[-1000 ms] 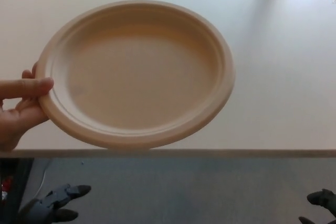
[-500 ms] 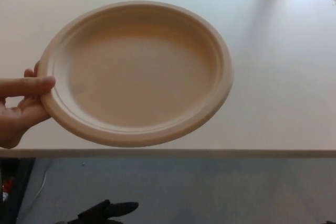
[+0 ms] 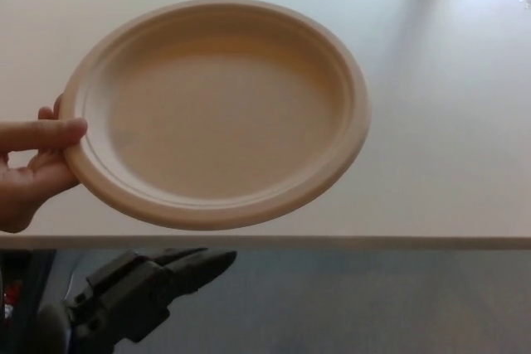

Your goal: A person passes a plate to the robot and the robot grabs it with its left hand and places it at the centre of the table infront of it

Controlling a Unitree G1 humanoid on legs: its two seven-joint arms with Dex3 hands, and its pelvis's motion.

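Above table (image 3: 448,122), plate (image 3: 217,112) face-up, round, rim in person's hand (image 3: 33,159).

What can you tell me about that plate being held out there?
The plate is round and tan, matte like moulded paper fibre, with a shallow well, a raised ridge and a broad rim. It is empty and looks clean. It is held face up, slightly tilted, above the pale table, near its front edge. A person's hand pinches its left rim, thumb on top. The left robot hand is below it, not touching.
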